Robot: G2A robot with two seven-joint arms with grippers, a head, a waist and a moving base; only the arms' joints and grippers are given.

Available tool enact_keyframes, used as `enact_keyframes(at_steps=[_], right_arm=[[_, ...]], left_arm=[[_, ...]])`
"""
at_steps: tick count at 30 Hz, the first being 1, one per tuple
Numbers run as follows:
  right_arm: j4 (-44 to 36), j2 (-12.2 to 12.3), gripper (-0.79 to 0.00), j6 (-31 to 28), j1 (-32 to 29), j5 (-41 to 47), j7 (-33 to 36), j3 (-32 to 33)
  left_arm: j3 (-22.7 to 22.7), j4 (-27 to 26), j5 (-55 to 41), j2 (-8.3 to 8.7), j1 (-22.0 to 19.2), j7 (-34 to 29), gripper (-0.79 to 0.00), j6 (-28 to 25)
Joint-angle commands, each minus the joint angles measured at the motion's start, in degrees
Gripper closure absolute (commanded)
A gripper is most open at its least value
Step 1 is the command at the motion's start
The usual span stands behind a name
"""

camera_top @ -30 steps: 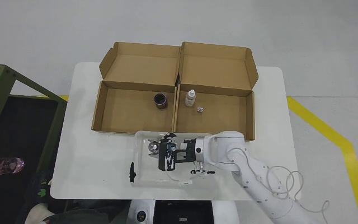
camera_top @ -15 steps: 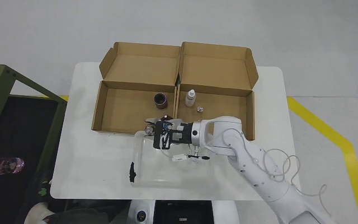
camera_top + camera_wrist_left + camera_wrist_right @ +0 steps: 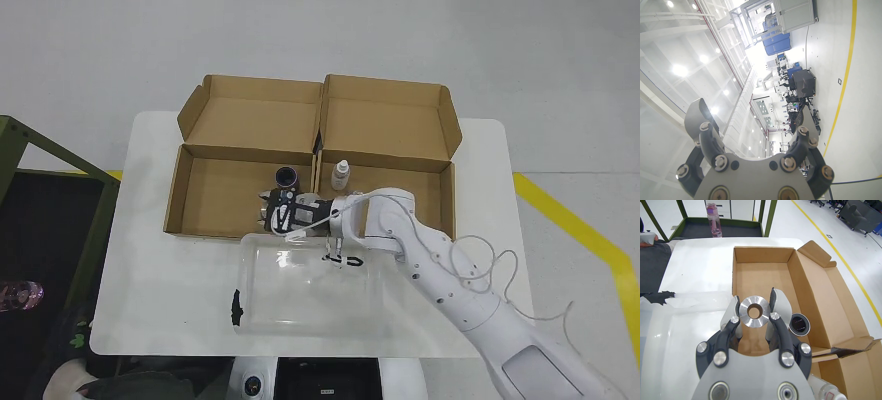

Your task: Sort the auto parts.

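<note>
Right gripper (image 3: 754, 300) pinches a silver flanged ring (image 3: 754, 323) by its rim, one finger on each side. In the top view we find this gripper (image 3: 272, 210) at frame centre, over the near wall of the left cardboard box (image 3: 215, 195). The ring's bore axis runs along the gripper's reach, and cardboard shows through the hole. We therefore judge the drop point lies straight ahead. A dark cylinder (image 3: 799, 324) stands just beside one finger, not touching it. In the top view this cylinder (image 3: 288, 178) lies up-frame of the gripper. Left gripper (image 3: 752, 106) is spread, holds nothing and is aimed away from the counter (image 3: 150, 250).
</note>
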Motion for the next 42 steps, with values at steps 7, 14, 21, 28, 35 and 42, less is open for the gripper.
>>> enact_keyframes(at_steps=[7, 14, 21, 28, 35, 42], right_arm=[[5.5, -1.5, 0.000, 1.9, 3.2, 0.0, 1.3, -2.0], [9.7, -2.7, 0.000, 3.9, 5.2, -0.9, 3.0, -3.7], [13.1, -3.9, 0.000, 4.9, 6.4, -1.6, 3.7, -5.6], [16.3, -5.2, 0.000, 5.5, 7.5, -2.3, 4.0, -7.1], [18.1, -6.1, -0.034, 5.6, 8.2, -3.0, 4.5, -7.9], [19.1, -6.7, -0.175, 5.1, 8.4, -3.8, 5.0, -8.3]], left_arm=[[0.0, 0.0, 0.0, 0.00, 0.0, 0.0, -0.785, 0.0], [0.0, 0.0, 0.0, 0.00, 0.0, 0.0, -0.785, 0.0], [0.0, 0.0, 0.0, 0.00, 0.0, 0.0, -0.785, 0.0], [0.0, 0.0, 0.0, 0.00, 0.0, 0.0, -0.785, 0.0], [0.0, 0.0, 0.0, 0.00, 0.0, 0.0, -0.785, 0.0], [0.0, 0.0, 0.0, 0.00, 0.0, 0.0, -0.785, 0.0]])
